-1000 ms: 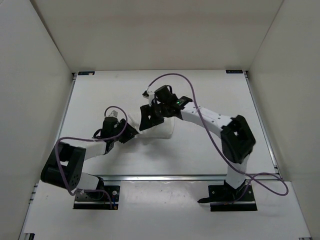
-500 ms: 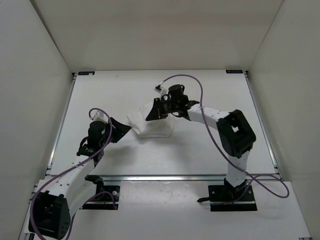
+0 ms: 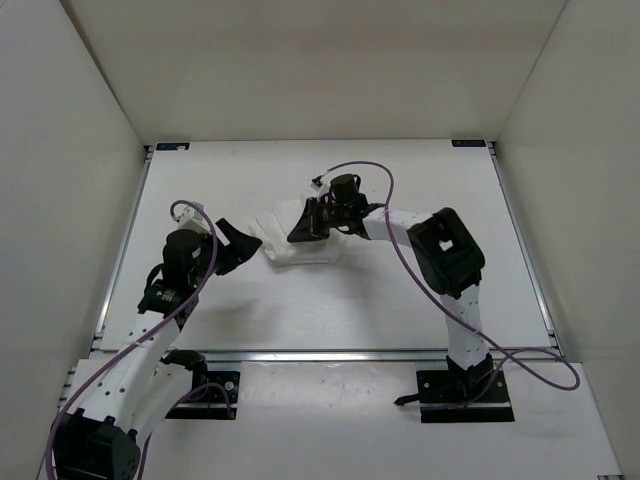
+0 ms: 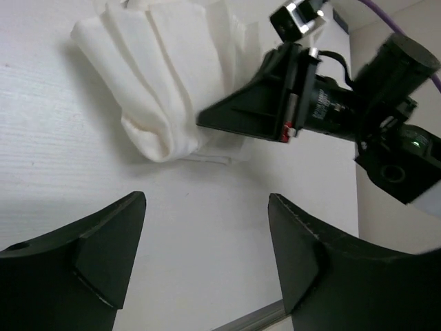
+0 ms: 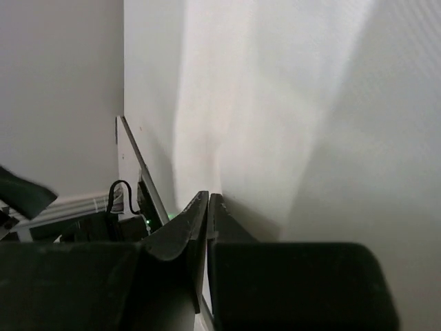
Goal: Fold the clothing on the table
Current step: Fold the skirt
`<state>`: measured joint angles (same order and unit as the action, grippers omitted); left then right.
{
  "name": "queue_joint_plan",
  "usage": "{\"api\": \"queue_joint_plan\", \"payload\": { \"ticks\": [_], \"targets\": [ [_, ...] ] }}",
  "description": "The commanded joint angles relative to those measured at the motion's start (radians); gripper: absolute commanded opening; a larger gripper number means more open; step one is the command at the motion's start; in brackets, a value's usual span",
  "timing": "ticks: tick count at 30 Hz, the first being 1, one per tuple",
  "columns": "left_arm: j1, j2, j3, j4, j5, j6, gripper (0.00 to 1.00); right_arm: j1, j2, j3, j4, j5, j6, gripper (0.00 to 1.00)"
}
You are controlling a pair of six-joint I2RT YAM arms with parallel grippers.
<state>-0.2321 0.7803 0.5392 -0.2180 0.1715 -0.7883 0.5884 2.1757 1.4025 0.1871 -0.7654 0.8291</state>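
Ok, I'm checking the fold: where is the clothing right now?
Top view: the clothing lies bunched near the middle of the table, with the left arm's open jaws just left of it and the right arm's shut jaws over it.

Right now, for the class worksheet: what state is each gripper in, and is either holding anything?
Left gripper: open, empty.
Right gripper: closed, tips at the clothing; whether it pinches fabric cannot be told.
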Motion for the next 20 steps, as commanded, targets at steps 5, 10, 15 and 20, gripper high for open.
{"api": "queue_joint_plan", "payload": {
  "ticks": [5, 10, 15, 20],
  "targets": [
    [0.036, 0.042, 0.191, -0.126, 0.1, 0.208, 0.99, -0.047, -0.534, -0.146, -0.286, 0.2, -0.273, 0.21],
    [0.014, 0.131, 0.203, -0.136, 0.181, 0.29, 0.99, -0.13, -0.723, -0.314, -0.382, 0.261, -0.366, 0.29],
    [-0.022, 0.238, 0.237, -0.222, 0.169, 0.369, 0.99, -0.203, -0.818, -0.462, -0.383, 0.268, -0.401, 0.33],
    [0.003, 0.286, 0.203, -0.26, 0.178, 0.389, 0.99, -0.193, -0.769, -0.38, -0.442, 0.305, -0.453, 0.39]
  ]
}}
